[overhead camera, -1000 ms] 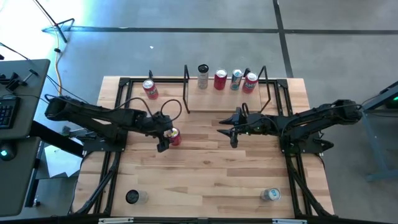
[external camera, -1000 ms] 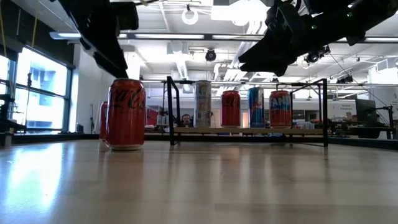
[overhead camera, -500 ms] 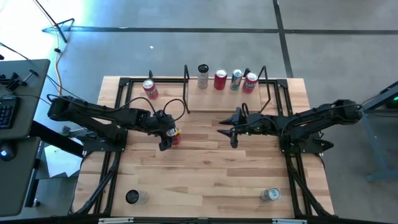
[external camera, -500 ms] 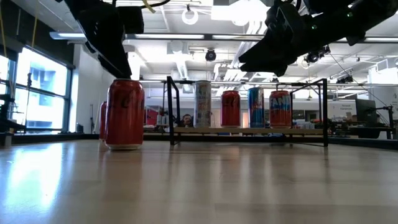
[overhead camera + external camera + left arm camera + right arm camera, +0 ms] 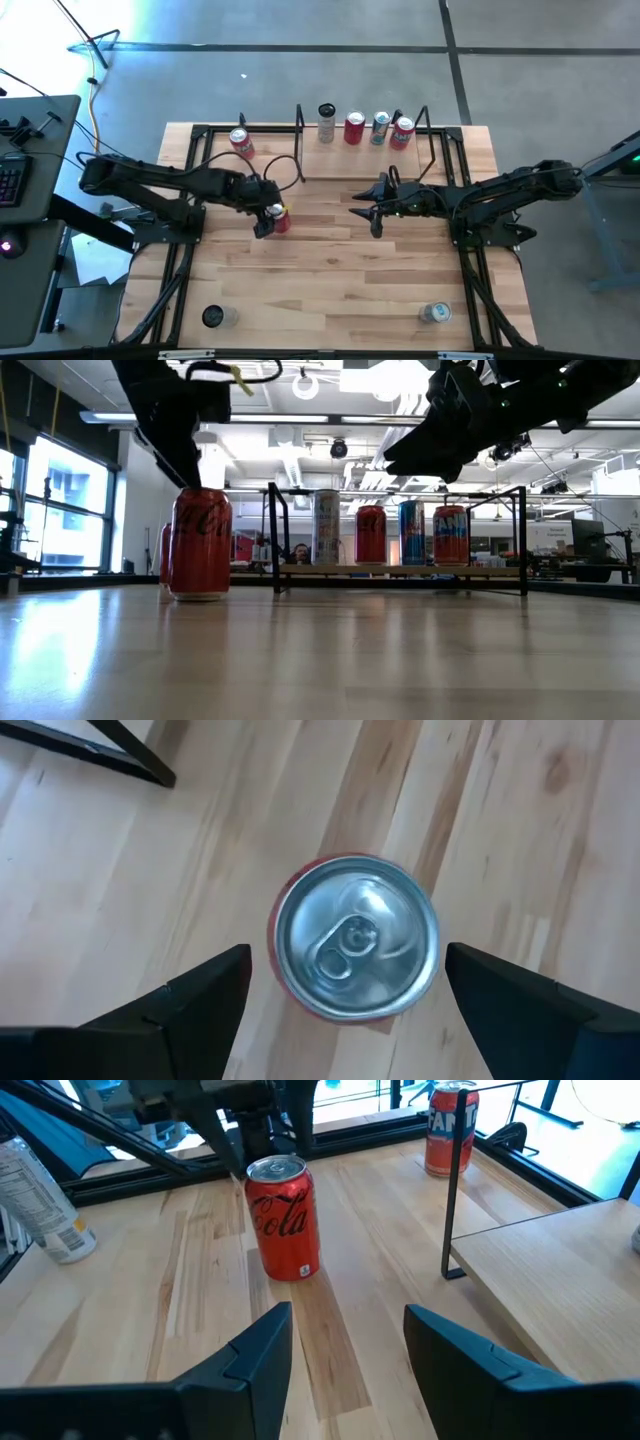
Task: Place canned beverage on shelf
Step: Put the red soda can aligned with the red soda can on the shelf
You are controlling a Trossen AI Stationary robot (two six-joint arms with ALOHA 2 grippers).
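Light-wood table (image 5: 330, 270) stood on grey concrete floor; open workshop showed behind in low view. Red cola can (image 5: 280, 219) (image 5: 201, 543) (image 5: 357, 937) (image 5: 285, 1217) stood upright mid-table, silver top, tab unopened. Shelf (image 5: 365, 160) (image 5: 400, 571) at table's far edge held four upright cans (image 5: 363, 127) in row. Left gripper (image 5: 267, 218) (image 5: 345, 982) hovered directly above cola can, fingers spread wide either side, not touching. Right gripper (image 5: 368, 211) (image 5: 345, 1342) hung open over table centre, apart from can. Another red can (image 5: 241, 142) stood left of shelf.
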